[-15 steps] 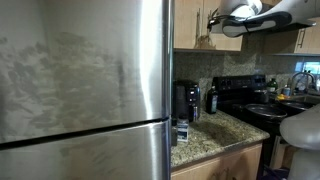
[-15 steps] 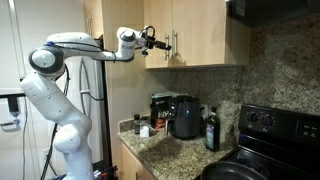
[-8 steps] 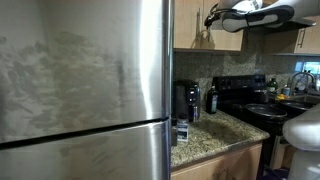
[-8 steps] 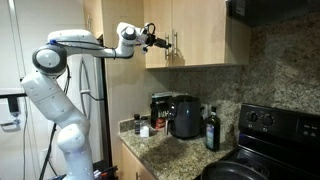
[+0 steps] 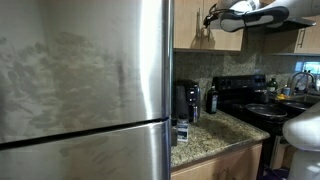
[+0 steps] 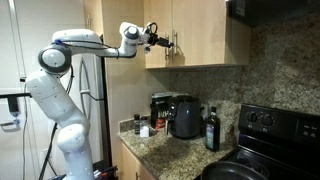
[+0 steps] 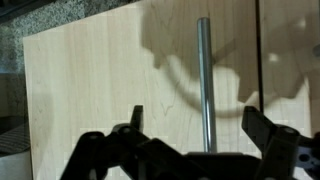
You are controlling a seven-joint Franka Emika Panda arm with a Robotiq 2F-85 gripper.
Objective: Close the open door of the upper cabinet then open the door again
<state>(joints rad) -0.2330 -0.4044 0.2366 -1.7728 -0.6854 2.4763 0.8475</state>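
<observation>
A: Where's the handle (image 7: 203, 70) on the door (image 7: 90, 90)?
B: Just ahead of the gripper (image 7: 192, 120) — between its wide-spread fingers, which hold nothing. The door looks shut against the upper cabinet (image 6: 210, 40).

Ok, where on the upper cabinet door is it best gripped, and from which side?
The vertical silver bar handle, mid-length, approached head-on from the front with the gripper straddling it sideways: the flat door offers nothing else to pinch.
</observation>
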